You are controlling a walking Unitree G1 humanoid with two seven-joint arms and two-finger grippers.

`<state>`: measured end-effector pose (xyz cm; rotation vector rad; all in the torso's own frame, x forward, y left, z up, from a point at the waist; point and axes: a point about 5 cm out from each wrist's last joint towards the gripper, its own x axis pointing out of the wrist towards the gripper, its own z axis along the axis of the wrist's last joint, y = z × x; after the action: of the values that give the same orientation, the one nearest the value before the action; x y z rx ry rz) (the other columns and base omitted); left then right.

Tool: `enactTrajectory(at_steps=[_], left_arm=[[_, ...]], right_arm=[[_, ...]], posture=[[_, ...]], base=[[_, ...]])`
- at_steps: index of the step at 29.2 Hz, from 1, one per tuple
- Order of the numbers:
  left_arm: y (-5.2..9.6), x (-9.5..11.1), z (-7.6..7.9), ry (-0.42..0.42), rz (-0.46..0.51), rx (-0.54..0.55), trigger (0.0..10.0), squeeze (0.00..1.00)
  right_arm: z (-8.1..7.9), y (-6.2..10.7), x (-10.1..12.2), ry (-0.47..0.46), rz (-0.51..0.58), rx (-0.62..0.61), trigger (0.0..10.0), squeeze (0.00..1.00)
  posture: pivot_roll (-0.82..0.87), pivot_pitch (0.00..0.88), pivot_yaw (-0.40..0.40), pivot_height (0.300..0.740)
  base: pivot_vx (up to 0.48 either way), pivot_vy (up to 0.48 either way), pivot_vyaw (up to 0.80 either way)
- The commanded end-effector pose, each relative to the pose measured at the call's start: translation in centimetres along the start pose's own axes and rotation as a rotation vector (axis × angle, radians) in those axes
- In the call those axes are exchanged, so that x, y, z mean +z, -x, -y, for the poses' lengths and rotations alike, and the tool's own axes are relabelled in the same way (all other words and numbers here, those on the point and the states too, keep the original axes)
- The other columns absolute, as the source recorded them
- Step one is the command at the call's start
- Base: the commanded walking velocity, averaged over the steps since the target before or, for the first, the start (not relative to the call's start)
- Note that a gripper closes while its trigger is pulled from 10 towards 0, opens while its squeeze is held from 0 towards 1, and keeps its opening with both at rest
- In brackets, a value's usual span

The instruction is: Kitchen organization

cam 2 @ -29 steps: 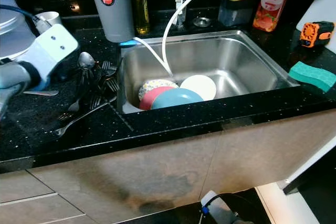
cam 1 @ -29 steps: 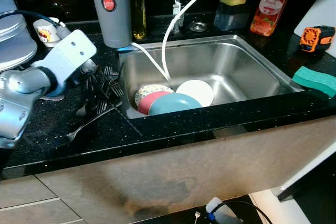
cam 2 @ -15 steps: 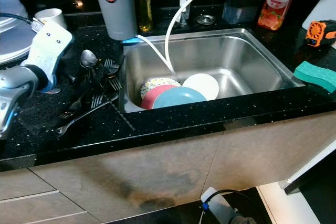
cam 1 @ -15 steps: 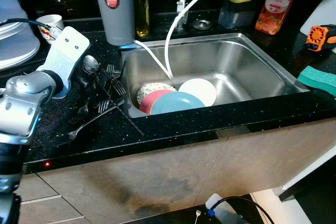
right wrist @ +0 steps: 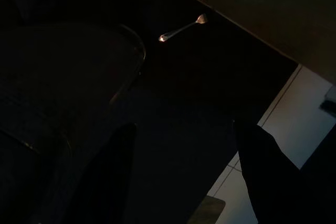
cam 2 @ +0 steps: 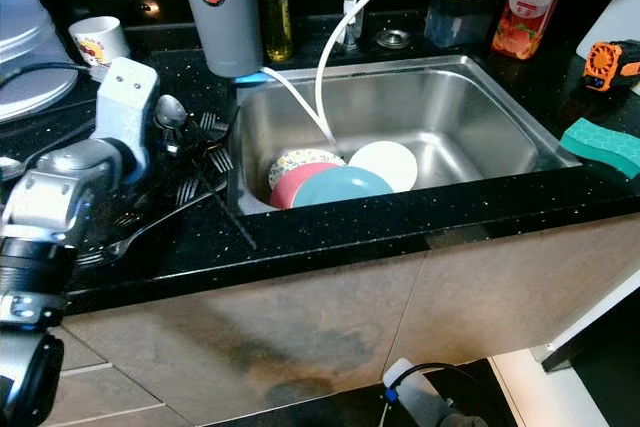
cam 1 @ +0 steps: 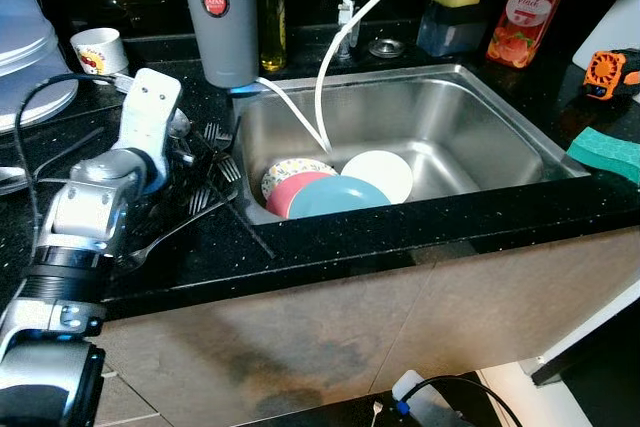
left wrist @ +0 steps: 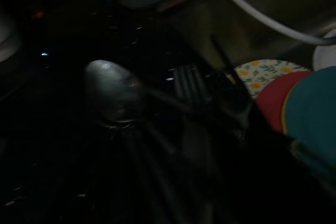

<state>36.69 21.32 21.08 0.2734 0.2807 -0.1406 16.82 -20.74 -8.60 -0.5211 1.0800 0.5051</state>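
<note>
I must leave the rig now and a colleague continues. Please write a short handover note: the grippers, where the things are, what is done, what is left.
Left gripper: over the pile of forks and spoons on the black counter left of the sink; whether its fingers are open or shut cannot be told.
Right gripper: hangs idle, fingers open, holding nothing.
Plates: stacked leaning in the sink, under the white hose.
Green sponge: on the counter right of the sink.
Done: nothing visibly sorted.
Left: cutlery and plates.
</note>
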Motion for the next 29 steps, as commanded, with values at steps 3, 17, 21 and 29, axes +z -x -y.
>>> enactTrajectory(at_steps=[3, 17, 21, 29], left_arm=[[-0.5, 0.0, 0.3, 0.041, 0.001, -0.004, 10.0, 0.00], [-1.3, -2.2, -0.2, 0.149, -0.101, 0.035, 10.0, 0.00], [-1.2, -2.5, -0.7, 0.141, -0.112, 0.057, 10.0, 0.00], [-0.6, -3.6, -2.8, 0.098, -0.140, 0.119, 10.0, 0.00]], right_arm=[[-0.2, 0.0, -0.3, -0.008, -0.008, 0.005, 10.0, 0.00], [-0.2, 0.0, -0.3, -0.007, -0.007, 0.004, 10.0, 0.00], [-0.2, 0.0, -0.2, -0.007, -0.007, 0.003, 10.0, 0.00], [-0.2, 0.0, -0.3, -0.007, -0.008, 0.000, 10.0, 0.00]], posture=[[0.03, 0.000, 0.028, 0.740], [0.03, 0.000, 0.032, 0.740], [0.03, 0.000, 0.031, 0.740], [0.03, 0.000, 0.030, 0.740]], base=[[0.000, 0.000, 0.00], [0.000, 0.000, 0.00], [0.000, 0.000, 0.00], [0.000, 0.000, 0.00]])
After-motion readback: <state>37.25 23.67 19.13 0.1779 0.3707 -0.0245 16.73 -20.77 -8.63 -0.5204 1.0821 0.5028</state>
